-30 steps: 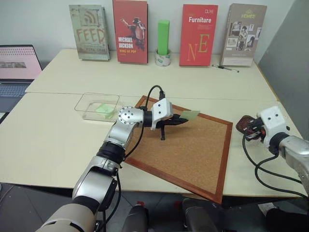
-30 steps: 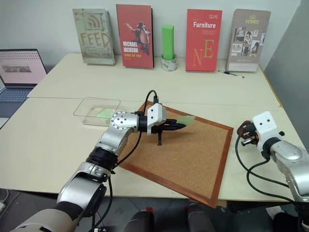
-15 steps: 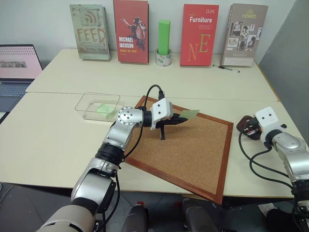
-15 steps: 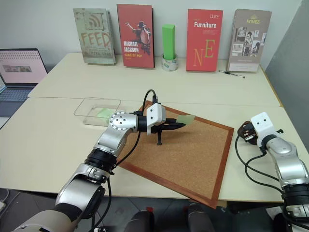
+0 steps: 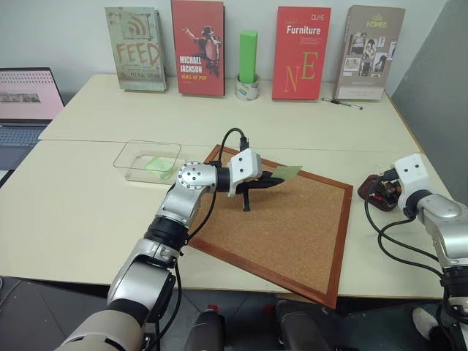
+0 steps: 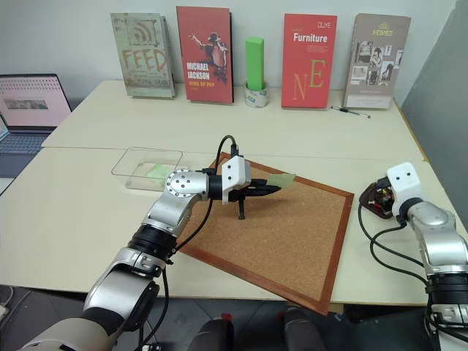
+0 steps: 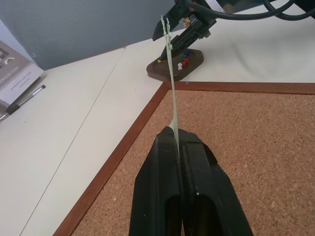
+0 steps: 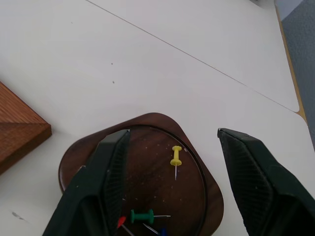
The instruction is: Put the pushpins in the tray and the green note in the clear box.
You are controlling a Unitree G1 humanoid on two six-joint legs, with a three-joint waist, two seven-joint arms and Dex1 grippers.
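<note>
The left arm is being held out across the cork board (image 5: 285,219), its left gripper (image 5: 280,180) pointing toward three o'clock and slightly downward. Its fingers are pressed fully together on the green note (image 5: 288,172), which is being pinched by one edge; the note is a thin, pale yellowish-green square standing on edge above the board. The right gripper (image 8: 172,184) is being held over the tray (image 8: 157,130) at the board's three o'clock, jaws spread wide with nothing between them. The tray is a dark brown, glossy dish with rounded corners; yellow, green and red pushpins (image 8: 175,157) are lying in it. The clear box (image 5: 131,155) is sitting at the board's ten o'clock, with a brighter green paper (image 5: 156,164) lying inside.
</note>
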